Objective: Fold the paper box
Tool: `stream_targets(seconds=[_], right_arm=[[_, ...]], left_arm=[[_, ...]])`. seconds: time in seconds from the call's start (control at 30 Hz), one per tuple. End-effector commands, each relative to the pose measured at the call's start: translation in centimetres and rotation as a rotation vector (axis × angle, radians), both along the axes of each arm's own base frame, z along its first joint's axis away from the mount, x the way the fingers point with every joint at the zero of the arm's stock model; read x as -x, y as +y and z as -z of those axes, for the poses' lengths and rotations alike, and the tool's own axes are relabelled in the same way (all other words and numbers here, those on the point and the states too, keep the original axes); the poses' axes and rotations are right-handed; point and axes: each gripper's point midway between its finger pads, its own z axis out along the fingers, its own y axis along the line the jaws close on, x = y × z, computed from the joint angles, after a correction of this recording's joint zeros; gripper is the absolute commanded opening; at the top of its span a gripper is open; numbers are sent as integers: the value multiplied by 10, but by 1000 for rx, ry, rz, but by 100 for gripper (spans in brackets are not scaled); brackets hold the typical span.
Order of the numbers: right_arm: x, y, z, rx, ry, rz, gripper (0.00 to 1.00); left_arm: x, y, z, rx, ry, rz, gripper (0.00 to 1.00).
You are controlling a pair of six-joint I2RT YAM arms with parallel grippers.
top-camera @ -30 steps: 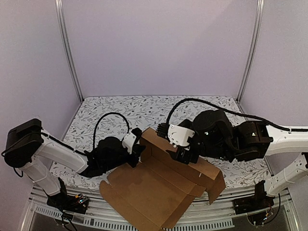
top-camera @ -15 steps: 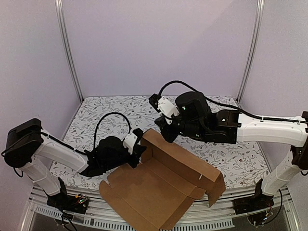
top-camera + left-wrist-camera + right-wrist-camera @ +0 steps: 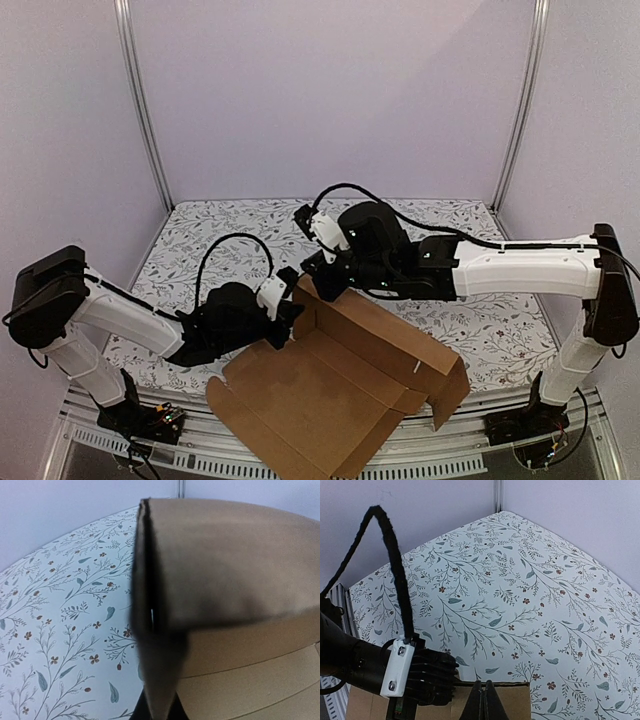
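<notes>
Top external view: the brown corrugated cardboard box point(image 3: 330, 385) is pinched steady by the left pincer point(image 3: 284, 318); alongside, the right pincer point(image 3: 312, 290) is pressed together, likely for pushing.

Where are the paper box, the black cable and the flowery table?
paper box point(image 3: 320, 385), top view, its flat middle panel.
black cable point(image 3: 398, 580), right wrist view, midway along it.
flowery table point(image 3: 250, 225), top view, bare far part.

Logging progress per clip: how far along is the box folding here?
Done: the rear wall of the paper box stands raised. In hand: the left gripper pinches its left end flap; the right gripper, shut, sits at that corner. Left: the front panel lies flat, unfolded.
</notes>
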Motion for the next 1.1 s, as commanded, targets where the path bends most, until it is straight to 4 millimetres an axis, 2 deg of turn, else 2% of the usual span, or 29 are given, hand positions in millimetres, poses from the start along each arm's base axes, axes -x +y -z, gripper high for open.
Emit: stream_targets(seconds=[0.0, 0.2, 0.47, 0.57, 0.77, 0.93, 1.07], right_arm=[[-6, 3, 22, -17, 71, 7, 0], [-6, -1, 51, 21, 115, 7, 0], [7, -7, 87, 86, 195, -26, 0], [9, -11, 95, 96, 211, -23, 0], [10, -11, 94, 88, 218, -23, 0], [12, -9, 90, 78, 221, -31, 0], [13, -11, 86, 69, 219, -26, 0]], left_arm=[[0, -7, -14, 29, -16, 6, 0], [0, -8, -13, 27, -16, 7, 0], [-2, -8, -7, 21, -14, 0, 0], [-2, -9, 0, 16, -6, -4, 0], [-2, -6, 9, 24, -7, -15, 20], [-6, -6, 17, 31, -9, -22, 31], [-10, -7, 22, 68, -6, -27, 36]])
